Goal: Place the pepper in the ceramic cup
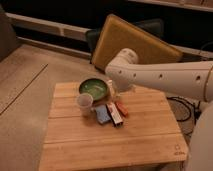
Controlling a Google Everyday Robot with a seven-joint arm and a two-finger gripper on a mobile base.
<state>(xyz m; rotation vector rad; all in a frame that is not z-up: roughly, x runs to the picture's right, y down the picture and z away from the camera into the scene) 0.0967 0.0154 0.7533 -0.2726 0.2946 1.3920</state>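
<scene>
1. Camera view: pale plank-top wood table. It has a small printed mark near the front right corner, too small to read.
2. The landmark is the cup: off-white, upright, left of table centre.
3. Just behind the cup is the green bowl, which is wider. The rims are close; can't tell if they touch.
4. Just right of the cup and a bit nearer the camera is a blue box, lying flat.
5. Next right of that is a dark box w/ a white-red label; the text can't be read.
6. The task's pepper, red-orange, lies on the table against the dark box's far side. It's outside the cup, w/ both boxes between the two.
7. The gripper hangs under the white arm, behind-right of the cup, beside the bowl's right rim and behind the boxes. Its fingers are spread wide w/ nothing in them. It's mostly hidden by the arm.
8. Well behind the cup, a yellow-brown panel leans on a dark chair.
9. Left of the cup is grey speckled floor. Far right, past the table edge, are cables.
</scene>
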